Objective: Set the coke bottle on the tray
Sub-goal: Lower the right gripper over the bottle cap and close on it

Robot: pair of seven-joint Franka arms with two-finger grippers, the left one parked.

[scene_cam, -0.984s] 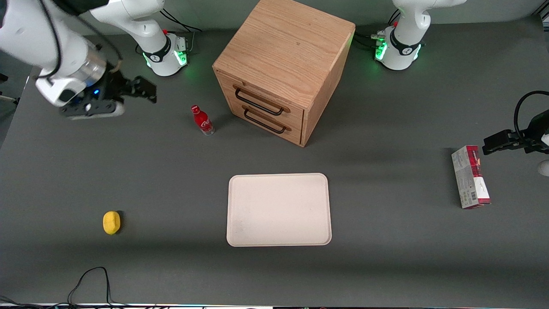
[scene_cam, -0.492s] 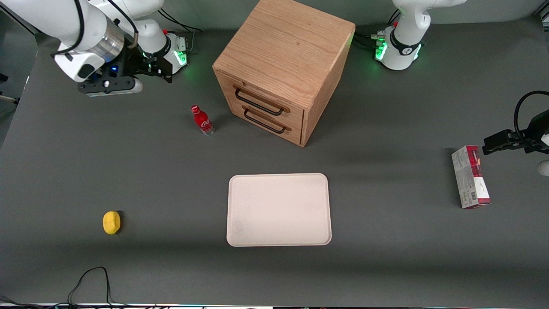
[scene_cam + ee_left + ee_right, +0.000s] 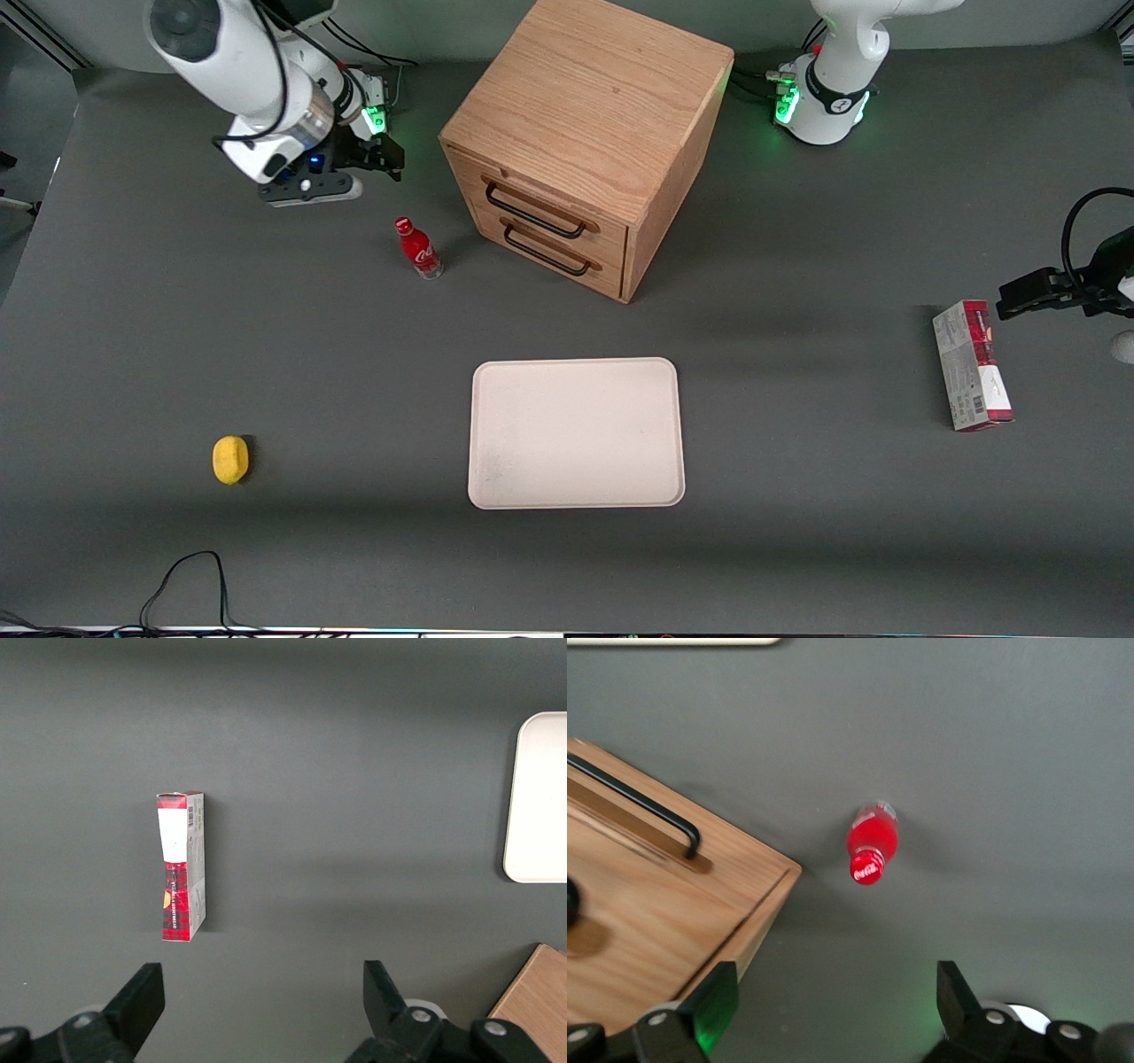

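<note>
The coke bottle (image 3: 417, 249), small and red with a red cap, stands upright on the grey table beside the wooden drawer box; the right wrist view shows the coke bottle (image 3: 872, 846) from above. The right arm's gripper (image 3: 390, 160) hangs above the table, a little farther from the front camera than the bottle and apart from it. In its own view the gripper (image 3: 835, 997) is open, with only bare table between the fingers. The cream-white tray (image 3: 576, 362) lies flat, nearer the front camera than the box, with nothing on it.
A wooden two-drawer box (image 3: 585, 133) stands close beside the bottle, its corner (image 3: 647, 904) near the gripper. A yellow lemon (image 3: 230, 460) lies toward the working arm's end. A red-and-grey carton (image 3: 972, 365) lies toward the parked arm's end. A black cable (image 3: 190, 567) loops at the front edge.
The gripper has swung sideways from the working arm's end of the table toward the bottle and the drawer box. The bottle, tray and other objects have not moved.
</note>
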